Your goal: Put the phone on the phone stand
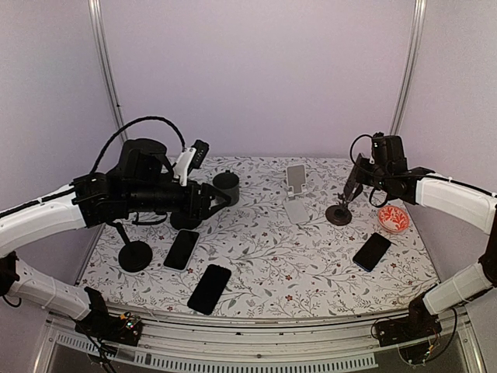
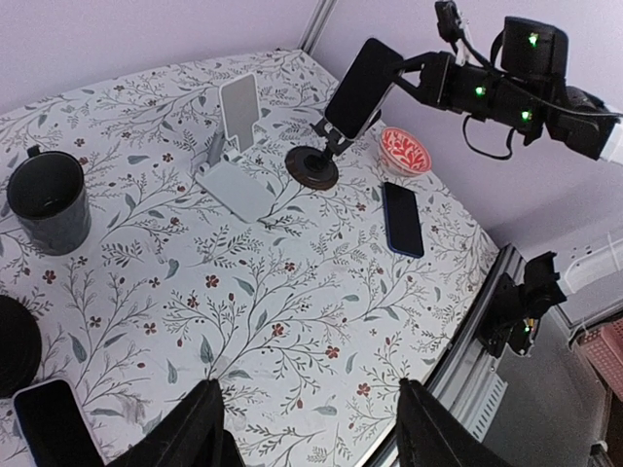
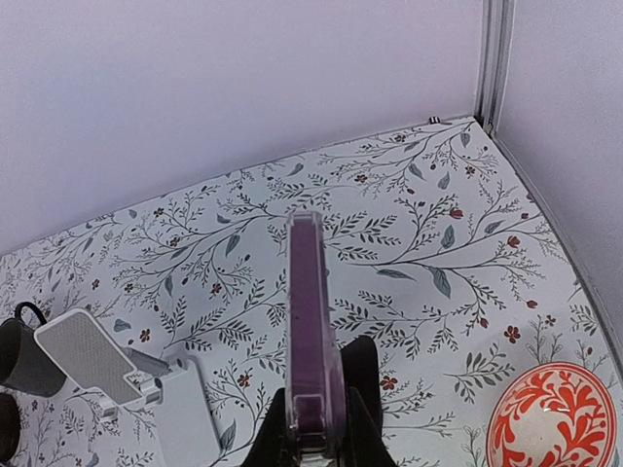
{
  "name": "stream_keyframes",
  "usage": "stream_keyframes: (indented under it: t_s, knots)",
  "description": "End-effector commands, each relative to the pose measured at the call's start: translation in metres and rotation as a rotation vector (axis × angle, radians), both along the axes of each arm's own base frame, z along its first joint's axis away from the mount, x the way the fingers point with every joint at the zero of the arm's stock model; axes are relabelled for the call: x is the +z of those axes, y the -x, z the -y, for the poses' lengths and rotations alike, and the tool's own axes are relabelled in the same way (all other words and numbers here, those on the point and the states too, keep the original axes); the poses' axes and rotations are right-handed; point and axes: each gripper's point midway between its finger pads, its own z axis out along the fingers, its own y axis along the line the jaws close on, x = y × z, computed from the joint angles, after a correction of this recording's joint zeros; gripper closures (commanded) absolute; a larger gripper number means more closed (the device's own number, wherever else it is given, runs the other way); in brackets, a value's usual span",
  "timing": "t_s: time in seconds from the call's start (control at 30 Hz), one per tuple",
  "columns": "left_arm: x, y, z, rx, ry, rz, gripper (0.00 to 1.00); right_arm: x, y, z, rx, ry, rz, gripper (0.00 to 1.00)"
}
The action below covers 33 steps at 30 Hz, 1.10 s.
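The phone (image 2: 362,86) stands tilted on edge, its lower end at the cradle of the black round-based stand (image 2: 313,167); whether it is seated I cannot tell. The right pincer (image 3: 316,413) is clamped on the phone's upper part. A white folding stand (image 2: 237,146) is just beside, with a red patterned bowl (image 2: 404,149) and a blue handset (image 2: 402,218) near on the tabletop (image 2: 292,292). The left pincer (image 2: 311,428) hangs wide, holding nothing.
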Motion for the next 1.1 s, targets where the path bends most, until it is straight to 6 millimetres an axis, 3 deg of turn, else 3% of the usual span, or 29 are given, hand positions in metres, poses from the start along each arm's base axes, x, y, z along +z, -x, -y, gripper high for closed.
stream_keyframes:
  t_s: [0.0,0.73,1.07]
  knots:
    - [0.009,0.002,0.005,-0.019,0.005,0.018,0.39,0.009,-0.009,-0.001,-0.022,-0.04,0.057,1.0]
    - [0.005,-0.001,0.009,-0.037,-0.032,0.032,0.38,-0.015,-0.012,-0.015,-0.027,-0.015,0.009,1.0]
    - [0.0,-0.001,0.007,-0.032,-0.04,0.025,0.38,-0.03,-0.005,-0.014,-0.062,-0.05,-0.047,0.91]
